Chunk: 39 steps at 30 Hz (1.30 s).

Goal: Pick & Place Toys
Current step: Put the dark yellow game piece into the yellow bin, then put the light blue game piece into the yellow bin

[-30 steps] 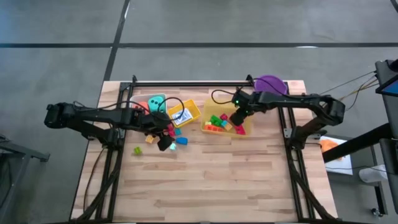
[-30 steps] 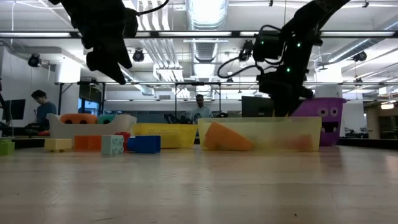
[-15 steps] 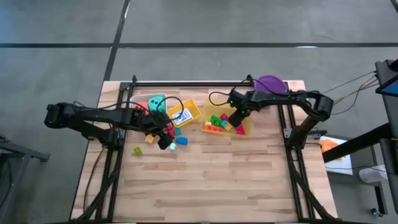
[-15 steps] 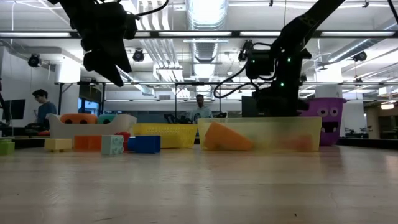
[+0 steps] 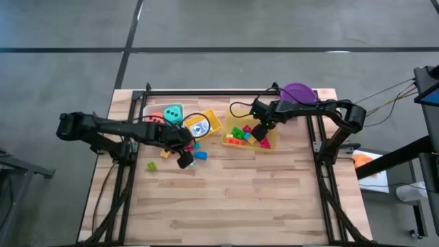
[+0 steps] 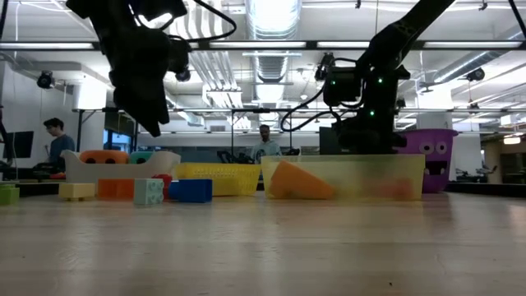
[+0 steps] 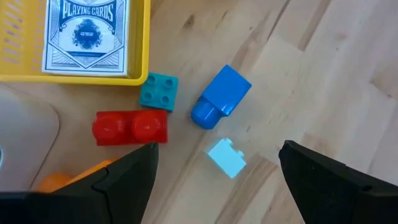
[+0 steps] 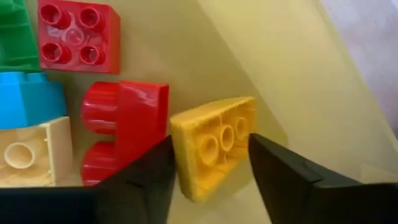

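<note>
Four loose bricks (image 7: 221, 96) lie below the open left gripper (image 7: 214, 180).

Loose bricks (image 7: 221, 98) beside boxed cards (image 7: 87, 34).

Robotics lab: open hall, exposed ceiling ducts (image 6: 271, 62), strip lights, people at monitors (image 6: 16, 144) behind wooden table (image 5: 226, 199).

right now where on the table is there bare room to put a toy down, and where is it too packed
The wooden table is bare across its whole near half, from below the lone green brick to the right edge. Crowded: the loose bricks under the left gripper beside the yellow bin, and the clear bin of bricks, where the right gripper hangs.
</note>
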Tool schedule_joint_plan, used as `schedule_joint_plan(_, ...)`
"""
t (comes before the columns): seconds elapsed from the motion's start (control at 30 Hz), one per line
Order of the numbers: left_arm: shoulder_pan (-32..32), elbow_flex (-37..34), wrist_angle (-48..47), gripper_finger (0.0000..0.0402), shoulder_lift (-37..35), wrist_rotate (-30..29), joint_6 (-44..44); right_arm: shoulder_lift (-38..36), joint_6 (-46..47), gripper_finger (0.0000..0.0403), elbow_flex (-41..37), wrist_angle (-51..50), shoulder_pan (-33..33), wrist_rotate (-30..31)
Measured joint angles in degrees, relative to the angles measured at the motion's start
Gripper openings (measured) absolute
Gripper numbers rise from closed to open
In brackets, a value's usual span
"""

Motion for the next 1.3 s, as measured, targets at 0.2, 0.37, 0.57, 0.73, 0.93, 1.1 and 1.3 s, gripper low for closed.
schedule_joint_plan(0.2, 0.01, 0.00, 0.09, 0.0333, 0.01, 0.00, -0.39, -0.09, -0.66, 0.0260, 0.00, 0.00, 0.01, 0.00)
schedule_joint_plan(0.37, 0.01, 0.00, 0.05, 0.0333, 0.16, 0.23, -5.99, -0.68, -0.85, 0.0287, 0.00, 0.02, 0.01, 0.03)
schedule_joint_plan(0.57, -1.76, -0.12, -0.37, 0.0333, 0.58, 0.46, -14.32, -3.31, -0.20, 0.0295, -0.02, 0.02, 0.01, 0.07)
schedule_joint_plan(0.73, -3.74, -0.22, -0.24, 0.0333, 2.61, 0.45, -19.18, -5.97, -0.15, 0.0296, -0.02, 0.00, 1.20, 0.11)
schedule_joint_plan(0.93, -5.07, 0.13, 0.56, 0.0333, 8.42, 1.09, -22.99, -9.18, 1.18, 0.0296, -0.02, 0.29, 4.62, 0.61)
schedule_joint_plan(1.1, -5.44, 2.74, 0.59, 0.0333, 12.94, 1.98, -24.84, -11.18, 1.56, 0.0296, -0.04, 0.71, 7.18, 1.87)
schedule_joint_plan(1.3, -5.46, 3.00, -0.16, 0.0333, 17.07, 0.63, -27.31, -12.85, 2.62, 0.0296, -0.04, 0.87, 10.02, 2.27)
